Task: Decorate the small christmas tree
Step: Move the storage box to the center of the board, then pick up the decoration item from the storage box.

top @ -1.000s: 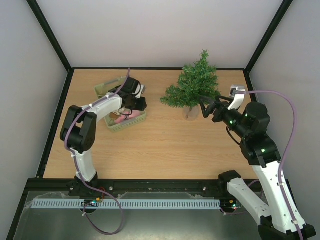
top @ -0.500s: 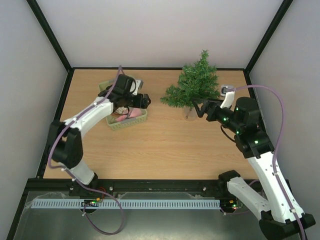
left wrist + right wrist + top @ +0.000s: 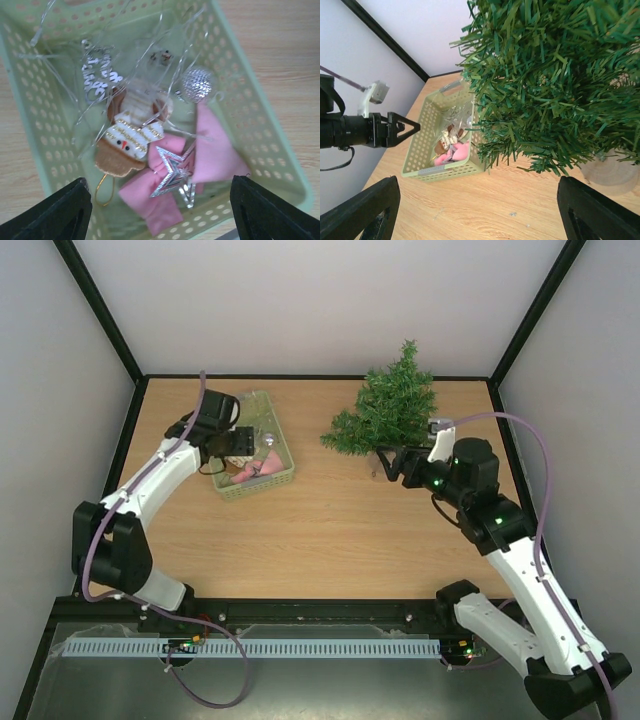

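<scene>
Left claw [image 3: 238, 446] hangs over the pale green basket [image 3: 256, 491] at the back left of the wooden tabletop [image 3: 330, 530]. Its jaws are spread wide and nothing sits between them. The left wrist view looks straight down into the basket. Contents there: silver glitter lettering [image 3: 97, 75] near the far wall, a gingerbread figure [image 3: 125, 142] in a white-and-gold striped top, a silver star [image 3: 172, 172] lying over pink felt pieces [image 3: 215, 150], and a silver glitter ball [image 3: 196, 85], with thin silver strands lying loose across the lot. The small christmas tree [image 3: 390, 405] stands upright at back centre-right, well apart from the basket, on a pale translucent round base [image 3: 612, 172]. Right claw [image 3: 388, 465] is low beside the base, just under the lowest branches on the tree's right. Its jaws are wide apart and hold nothing; contact with the branches cannot be told.
</scene>
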Tool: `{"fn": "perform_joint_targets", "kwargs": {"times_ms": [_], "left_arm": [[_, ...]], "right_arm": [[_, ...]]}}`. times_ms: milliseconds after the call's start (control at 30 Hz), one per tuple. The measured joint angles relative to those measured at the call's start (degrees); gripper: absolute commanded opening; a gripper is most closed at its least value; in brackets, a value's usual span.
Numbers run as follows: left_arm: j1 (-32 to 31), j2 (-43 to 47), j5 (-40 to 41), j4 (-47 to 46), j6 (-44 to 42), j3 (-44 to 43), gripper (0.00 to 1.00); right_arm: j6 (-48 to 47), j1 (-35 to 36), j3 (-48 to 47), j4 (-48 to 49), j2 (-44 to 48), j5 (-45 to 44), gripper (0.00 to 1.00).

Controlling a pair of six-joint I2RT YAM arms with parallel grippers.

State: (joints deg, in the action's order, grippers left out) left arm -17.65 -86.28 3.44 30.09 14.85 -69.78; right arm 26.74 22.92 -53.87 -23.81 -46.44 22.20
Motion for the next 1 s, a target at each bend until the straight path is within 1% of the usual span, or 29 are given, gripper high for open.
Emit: {"fn": "perform_joint_targets", "kwargs": {"times_ms": [100,167,233,300,500,567,667,800,1000], "left_arm": [[1.2,-1.4,0.0,0.8,-0.9,0.1,0.68],[1.9,-3.4,0.2,1.2,-1.2,-1.0,0.62],[2.7,-6.8,0.6,1.6,-1.8,-3.5,0.54],[3.8,-9.9,1.2,1.6,-1.9,-6.1,0.51],[9.7,-14.1,2.9,1.2,-1.4,-10.3,0.49],[11.0,-15.1,3.5,0.6,-0.9,-11.3,0.49],[11.3,-16.3,3.1,-0.1,-0.2,-11.9,0.54],[10.9,-18.1,2.7,-1.2,2.0,-12.0,0.52],[10.7,-19.6,2.8,-3.5,5.9,-10.8,0.53]], "right_arm": [[-0.2,0.0,0.3,0.5,1.3,-0.7,0.86],[-0.4,0.0,1.0,1.1,2.6,-0.7,0.88],[-0.3,0.0,1.8,1.9,3.9,-0.6,0.9],[-0.5,0.0,2.8,2.6,5.5,-0.4,0.9],[-1.5,0.0,3.0,3.5,7.3,0.0,0.9],[-1.9,0.0,3.0,3.8,7.5,0.5,0.9],[-1.9,0.0,3.0,4.4,8.0,1.3,0.9],[-2.1,0.0,3.0,5.4,9.4,1.7,0.91],[-2.8,0.0,3.0,5.6,10.0,1.9,0.91]]}}
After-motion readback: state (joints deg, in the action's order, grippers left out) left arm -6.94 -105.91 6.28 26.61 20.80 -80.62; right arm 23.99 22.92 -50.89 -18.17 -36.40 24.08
